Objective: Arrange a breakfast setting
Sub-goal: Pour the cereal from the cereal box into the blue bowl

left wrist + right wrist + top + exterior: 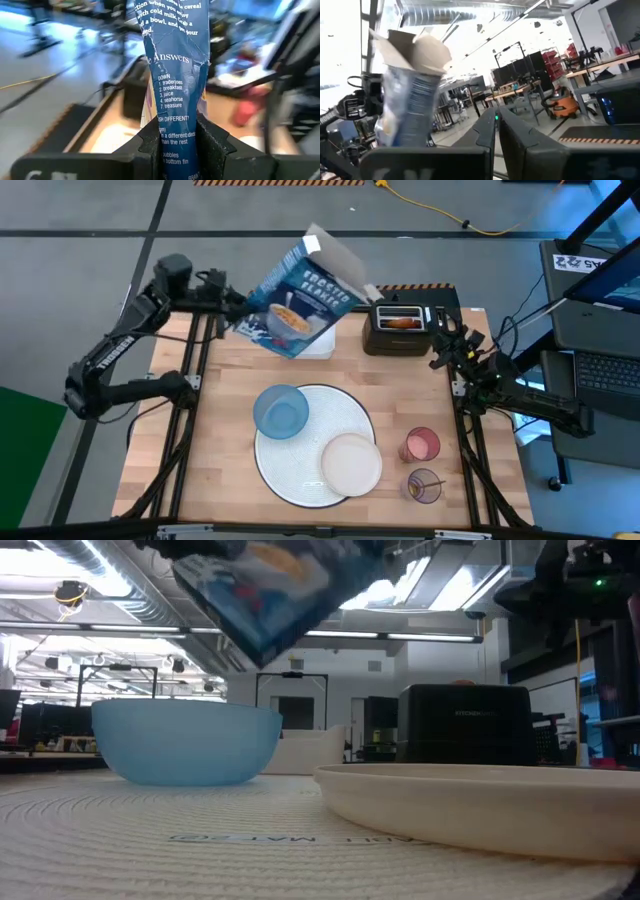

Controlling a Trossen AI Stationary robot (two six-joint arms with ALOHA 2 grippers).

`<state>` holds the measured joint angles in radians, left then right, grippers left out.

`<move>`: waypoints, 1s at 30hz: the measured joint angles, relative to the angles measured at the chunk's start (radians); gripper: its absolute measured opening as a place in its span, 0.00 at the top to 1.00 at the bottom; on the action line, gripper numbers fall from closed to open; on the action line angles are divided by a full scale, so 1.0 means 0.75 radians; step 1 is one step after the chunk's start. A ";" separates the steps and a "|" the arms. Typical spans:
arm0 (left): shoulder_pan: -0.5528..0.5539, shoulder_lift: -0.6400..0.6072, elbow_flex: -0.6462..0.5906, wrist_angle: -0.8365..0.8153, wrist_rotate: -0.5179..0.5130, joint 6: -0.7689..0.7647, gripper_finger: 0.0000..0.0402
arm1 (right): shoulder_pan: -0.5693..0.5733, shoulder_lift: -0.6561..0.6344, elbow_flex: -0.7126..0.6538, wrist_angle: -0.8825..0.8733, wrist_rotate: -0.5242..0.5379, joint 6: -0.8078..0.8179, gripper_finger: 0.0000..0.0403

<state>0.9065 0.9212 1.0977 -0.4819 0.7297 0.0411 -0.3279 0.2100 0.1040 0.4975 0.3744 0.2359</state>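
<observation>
My left gripper (243, 318) is shut on a blue cereal box (300, 295) held high over the table's far side, tilted, with its open flaps (335, 252) toward the far right. The box also shows in the low view (270, 585) and the right wrist view (410, 95). The blue bowl (280, 410) and the cream plate (350, 463) rest on the round white mat (310, 480). The pink tumbler (421, 445) and the purple tumbler (424, 485), with the thin spoon standing in it, are to the mat's right. My right gripper (497, 127) is shut and empty beside the toaster. The apple is out of view. My left gripper pinches the cereal box between its two fingers at its closed bottom end (177, 142), coming level from the table's left. The cardboard is creased and squeezed narrow between the fingers (212, 142). The box is lifted clear of the table and slants up and away from the gripper, open end highest.
A black toaster (400, 328) with something orange-brown in its slot stands at the far right. A white square tub (322, 347) sits below the box. A laptop (605, 370) is beyond the table's right edge. Bare wood lies left of the mat.
</observation>
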 joint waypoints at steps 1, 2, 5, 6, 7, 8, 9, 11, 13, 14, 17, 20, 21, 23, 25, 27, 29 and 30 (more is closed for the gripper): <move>0.048 -0.001 0.000 0.005 0.105 -0.010 0.79 | 0.000 0.000 0.000 0.011 0.000 0.000 0.94; 0.092 -0.001 0.000 0.007 0.200 -0.019 0.80 | 0.001 0.001 0.000 0.023 -0.003 0.000 0.94; 0.193 -0.008 0.000 0.003 0.425 -0.036 0.82 | 0.001 0.000 0.000 0.054 -0.032 0.002 0.94; 0.219 -0.008 0.000 0.006 0.491 -0.028 0.82 | 0.001 0.000 0.000 0.055 -0.041 0.005 0.94; 0.243 -0.008 0.000 0.009 0.555 -0.013 0.83 | 0.001 0.001 0.000 0.054 -0.054 0.012 0.94; 0.265 -0.008 0.000 0.012 0.612 0.000 0.83 | 0.001 0.007 0.000 0.055 -0.067 0.026 0.94; 0.287 -0.005 0.000 0.018 0.664 0.025 0.84 | 0.001 0.016 0.000 0.057 -0.076 0.038 0.94; 0.328 0.007 0.000 0.032 0.752 0.092 0.84 | 0.001 0.045 0.000 0.072 -0.104 0.066 0.94; 0.366 0.019 0.000 0.042 0.809 0.168 0.85 | 0.001 0.087 0.000 0.127 -0.127 0.081 0.94; 0.384 0.022 0.000 0.044 0.832 0.206 0.85 | 0.001 0.114 0.004 0.156 -0.130 0.093 0.94; 0.442 0.027 0.000 0.041 0.864 0.320 0.85 | 0.001 0.210 0.044 0.176 -0.131 0.086 0.94; 0.518 0.027 0.000 0.040 0.865 0.433 0.85 | 0.001 0.321 0.115 0.178 -0.130 0.025 0.94; 0.544 0.027 0.000 0.039 0.863 0.456 0.85 | 0.001 0.362 0.140 0.178 -0.130 0.007 0.94; 0.576 0.027 0.000 0.035 0.853 0.503 0.85 | 0.001 0.444 0.196 0.178 -0.130 -0.022 0.94; 0.577 0.027 0.000 0.028 0.835 0.522 0.85 | 0.001 0.537 0.259 0.177 -0.134 -0.045 0.94; 0.561 0.026 -0.015 0.018 0.802 0.548 0.85 | 0.001 0.633 0.325 0.180 -0.158 -0.063 0.94; 0.549 0.022 -0.038 -0.002 0.772 0.590 0.85 | 0.001 0.736 0.407 0.181 -0.200 -0.100 0.94; 0.547 0.021 -0.047 -0.010 0.762 0.609 0.85 | 0.001 0.789 0.447 0.179 -0.226 -0.120 0.94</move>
<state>1.3166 0.9370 1.0621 -0.4898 1.3009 0.4976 -0.3275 0.8015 0.4393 0.6318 0.2047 0.1460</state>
